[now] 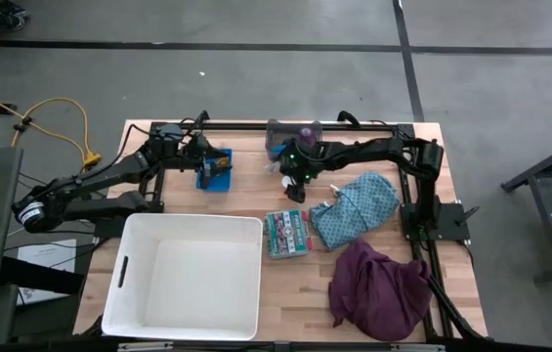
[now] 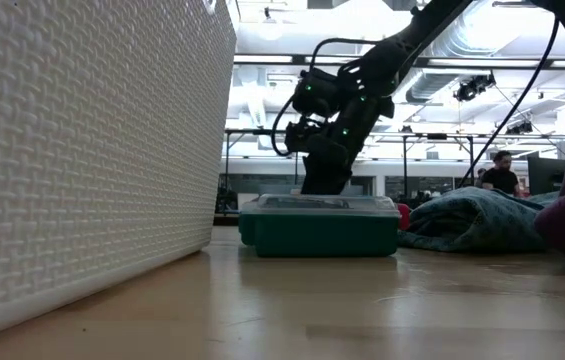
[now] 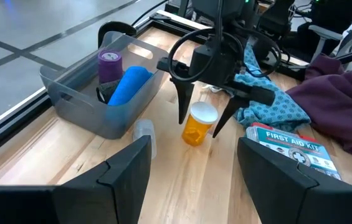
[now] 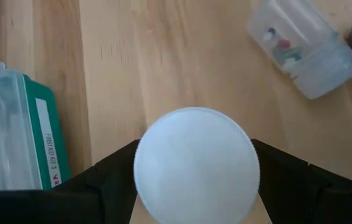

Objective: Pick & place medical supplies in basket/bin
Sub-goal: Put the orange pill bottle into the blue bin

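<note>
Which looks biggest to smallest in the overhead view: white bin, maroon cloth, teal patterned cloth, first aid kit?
1. white bin
2. maroon cloth
3. teal patterned cloth
4. first aid kit

All but the tall bin lie low on the table; its rim is nearer the camera, so it looks a bit larger.

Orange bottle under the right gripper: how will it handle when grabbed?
The orange bottle stands upright, narrow, under a wide white cap, so it probably tips if nudged. Round, smooth sides: likely rolls once down. The right gripper straddles it, fingers open.

bottle between right pincer fingers, beside first aid kit, cloth behind
</note>
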You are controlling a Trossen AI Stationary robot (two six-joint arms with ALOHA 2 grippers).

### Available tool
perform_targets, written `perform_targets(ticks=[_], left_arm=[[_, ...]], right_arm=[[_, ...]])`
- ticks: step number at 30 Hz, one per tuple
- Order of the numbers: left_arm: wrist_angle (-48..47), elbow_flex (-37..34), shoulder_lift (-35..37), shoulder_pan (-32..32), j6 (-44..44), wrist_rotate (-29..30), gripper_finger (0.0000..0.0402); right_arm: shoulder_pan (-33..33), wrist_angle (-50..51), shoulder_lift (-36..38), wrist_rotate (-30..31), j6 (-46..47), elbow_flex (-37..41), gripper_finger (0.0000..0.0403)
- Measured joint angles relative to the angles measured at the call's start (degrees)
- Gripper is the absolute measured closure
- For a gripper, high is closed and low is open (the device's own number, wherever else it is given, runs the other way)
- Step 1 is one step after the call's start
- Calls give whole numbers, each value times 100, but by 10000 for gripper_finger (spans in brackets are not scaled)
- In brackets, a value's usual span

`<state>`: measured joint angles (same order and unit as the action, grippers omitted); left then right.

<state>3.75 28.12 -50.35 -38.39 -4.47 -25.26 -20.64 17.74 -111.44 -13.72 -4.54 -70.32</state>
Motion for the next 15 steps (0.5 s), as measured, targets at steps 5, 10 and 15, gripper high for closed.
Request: perform_targets(ticks=[5,10,15], left_arm=[[-2,0,-2,0,0,0,170],[-2,0,0,0,0,0,170],[-2,0,-1,0,0,0,170]], right_arm=[[-2,-2,0,1,-4,0,131],[-2,-2,0,3,-4,0,131],[0,0,0,3,-9,0,138]])
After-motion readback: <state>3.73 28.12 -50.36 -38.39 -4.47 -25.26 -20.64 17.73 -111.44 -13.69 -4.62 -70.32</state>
